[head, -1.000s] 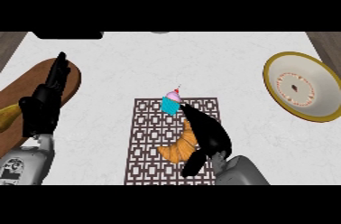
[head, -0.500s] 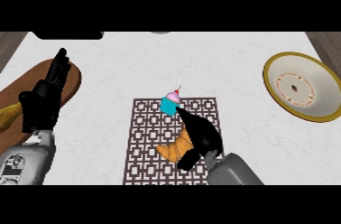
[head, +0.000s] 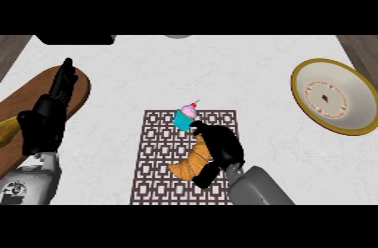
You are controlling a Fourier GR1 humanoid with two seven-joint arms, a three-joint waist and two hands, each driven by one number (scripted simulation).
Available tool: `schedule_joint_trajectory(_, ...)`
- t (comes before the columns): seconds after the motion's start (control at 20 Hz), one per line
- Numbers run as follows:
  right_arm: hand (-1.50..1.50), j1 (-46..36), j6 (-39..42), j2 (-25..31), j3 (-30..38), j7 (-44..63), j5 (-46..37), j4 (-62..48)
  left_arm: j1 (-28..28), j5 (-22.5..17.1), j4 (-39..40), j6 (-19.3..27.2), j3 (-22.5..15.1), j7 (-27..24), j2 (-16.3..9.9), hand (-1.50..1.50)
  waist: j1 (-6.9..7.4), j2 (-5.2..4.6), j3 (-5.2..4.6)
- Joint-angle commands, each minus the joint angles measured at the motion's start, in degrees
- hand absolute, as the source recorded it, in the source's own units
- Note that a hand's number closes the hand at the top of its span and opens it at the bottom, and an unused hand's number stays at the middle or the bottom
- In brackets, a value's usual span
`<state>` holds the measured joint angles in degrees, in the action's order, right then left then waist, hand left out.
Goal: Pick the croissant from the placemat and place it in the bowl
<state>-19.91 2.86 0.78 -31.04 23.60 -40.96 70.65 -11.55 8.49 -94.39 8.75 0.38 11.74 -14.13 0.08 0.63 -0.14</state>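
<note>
On mat, ctr: 1 golden-brown curved croissant (head: 190, 161), flaky-looking, lying on brown lattice-pattern rectangular placemat (head: 159, 157).
R hand (head: 219, 148): black, fingers curled round croissant.
Cupcake: 1, teal wrapper, pink frosting (head: 186, 117), at mat's top edge, just beside R hand.
Bowl: 1 round cream bowl w/ gold rim (head: 334, 96), far right, well apart.
L hand (head: 48, 117): fingers straight, resting at left, over oval wooden board (head: 80, 87).

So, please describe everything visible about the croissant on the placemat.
The croissant is golden-orange and crescent-shaped, with a ridged, baked-looking surface. It lies flat on the patterned placemat, near its middle. The right hand covers its right side, fingers curled round it. A cupcake stands just beyond its far end.
</note>
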Motion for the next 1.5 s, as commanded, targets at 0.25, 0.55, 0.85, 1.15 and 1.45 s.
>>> schedule_joint_trajectory(0.25,1.50,6.62,2.47,2.96,-4.13,-4.74,-2.29,7.42,-2.23,1.50,1.98,-0.77,2.09,0.47,0.73,0.00,-0.46,-0.54,0.13)
schedule_joint_trajectory(0.55,1.50,20.31,3.37,12.09,-24.30,-12.23,-9.30,20.30,1.94,-0.72,1.22,-2.44,3.46,-1.11,-0.56,0.00,-1.54,0.02,0.05)
schedule_joint_trajectory(0.85,1.50,33.96,-4.18,21.80,-21.06,-13.77,-4.28,45.48,0.09,-0.60,0.39,-2.12,4.47,0.32,-0.97,0.00,-1.93,-0.23,0.15)
schedule_joint_trajectory(1.15,1.50,42.17,-9.62,29.43,-12.29,-12.76,-0.78,64.87,2.54,0.31,1.78,-1.51,2.73,-3.89,1.22,0.00,-1.90,-0.36,0.15)
schedule_joint_trajectory(1.45,1.50,43.42,-12.61,30.09,0.62,-11.64,3.17,64.39,-2.04,0.44,0.81,-1.59,3.04,1.08,1.19,0.00,-0.79,-0.59,0.18)
